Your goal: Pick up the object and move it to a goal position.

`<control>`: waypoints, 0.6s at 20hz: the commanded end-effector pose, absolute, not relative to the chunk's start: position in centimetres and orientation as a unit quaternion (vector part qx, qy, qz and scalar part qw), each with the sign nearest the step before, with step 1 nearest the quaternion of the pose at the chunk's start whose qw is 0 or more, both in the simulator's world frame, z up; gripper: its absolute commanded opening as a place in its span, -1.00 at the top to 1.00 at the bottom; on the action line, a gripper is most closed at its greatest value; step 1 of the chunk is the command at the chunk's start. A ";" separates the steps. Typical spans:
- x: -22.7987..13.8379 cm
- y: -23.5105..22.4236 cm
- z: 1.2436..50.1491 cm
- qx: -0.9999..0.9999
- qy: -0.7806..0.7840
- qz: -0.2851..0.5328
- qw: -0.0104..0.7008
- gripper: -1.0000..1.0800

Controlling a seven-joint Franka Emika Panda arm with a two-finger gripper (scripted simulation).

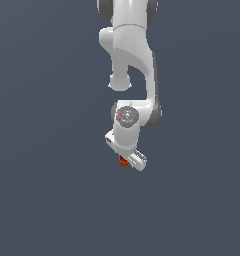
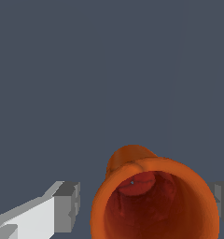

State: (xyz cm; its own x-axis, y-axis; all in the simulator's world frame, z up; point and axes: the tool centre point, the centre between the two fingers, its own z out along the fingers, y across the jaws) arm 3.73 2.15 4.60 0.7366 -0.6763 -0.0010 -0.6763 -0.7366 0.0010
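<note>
Distant exterior, perhaps overhead, close wrist view

One white robot arm point(image 1: 134, 65), one gripper point(image 2: 146, 205) with two fingers point(image 2: 65, 205), and one orange-red cup point(image 2: 156, 200) between those fingers: a single item of each kind against a plain grey backdrop.

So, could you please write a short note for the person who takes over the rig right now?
Pincer: its fingers stand on either side of the orange-red cup, with a gap showing on one side. Whether they grip it cannot be told.
Cup: between the fingers, open mouth toward the wrist camera; in the exterior view only a small part of it shows under the pincer.
Done: the arm has reached the cup.
Left: confirm the grip, lift, carry to the goal. No goal marker shows in either view.
</note>
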 end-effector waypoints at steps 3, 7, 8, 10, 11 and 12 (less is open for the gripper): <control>3.9 2.2 3.8 0.932 -0.363 0.000 0.000 -0.92; 3.9 2.2 3.8 0.932 -0.363 0.000 0.000 1.00; 3.9 2.2 3.8 0.932 -0.363 0.000 0.000 1.00; 3.9 2.2 3.8 0.932 -0.363 0.000 0.000 1.00; 3.9 2.2 3.8 0.932 -0.363 0.000 0.000 1.00; 3.9 2.2 3.8 0.932 -0.363 0.000 0.000 1.00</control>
